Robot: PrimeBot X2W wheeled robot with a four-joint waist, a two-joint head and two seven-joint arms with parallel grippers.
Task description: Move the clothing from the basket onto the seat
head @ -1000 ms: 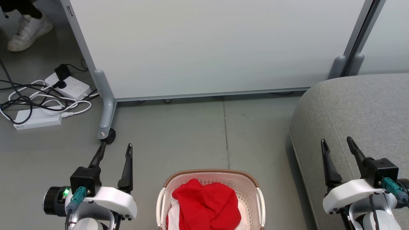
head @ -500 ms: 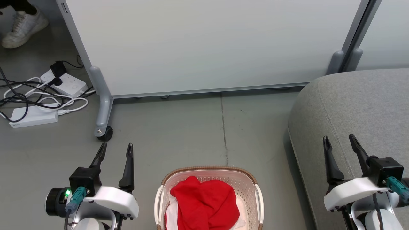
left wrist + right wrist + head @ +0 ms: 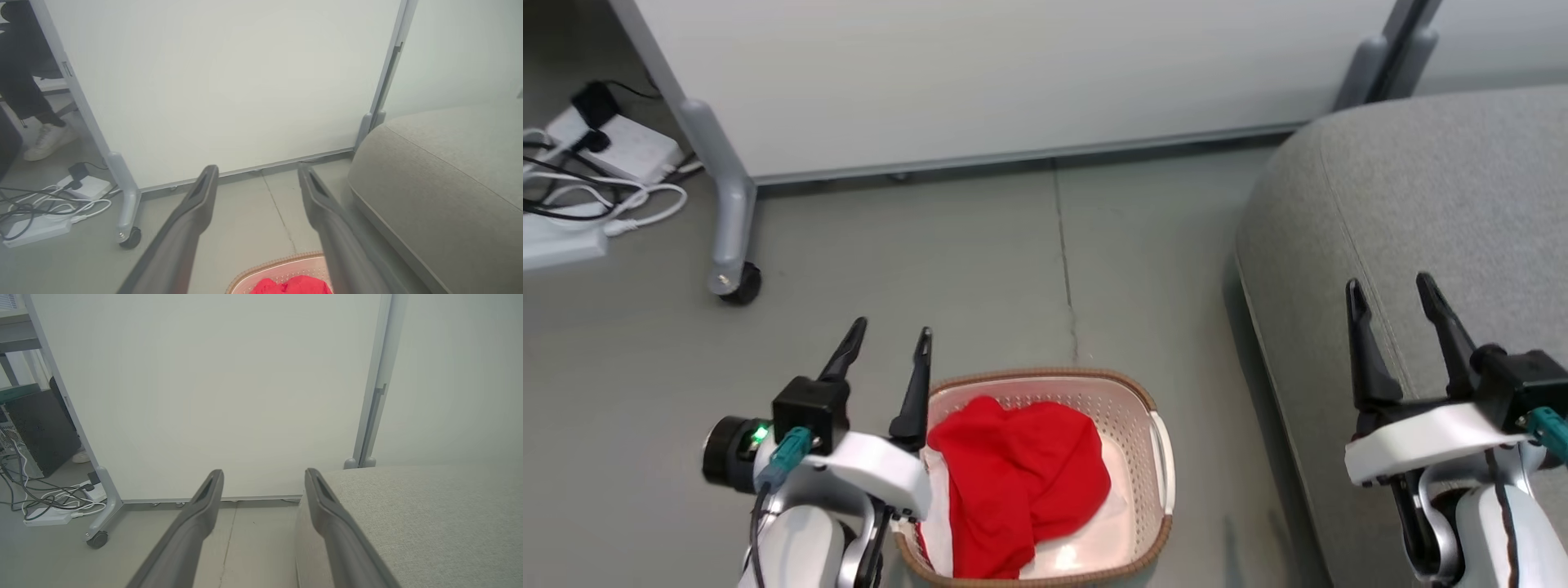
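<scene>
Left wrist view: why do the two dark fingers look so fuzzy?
In the left wrist view the fingers sit near the lens and blur, the seat beyond reads clearer; in the head view the left gripper looks sharp under soft, even light.

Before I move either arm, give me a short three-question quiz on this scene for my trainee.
1. True or false: the clothing lies on the seat.
2. Which is nearer the basket? A: left gripper. B: right gripper.
3. Fill in: both grippers' jaws stand ____.
Key: 1 false, it is in the basket; 2 A; 3 open.
</scene>
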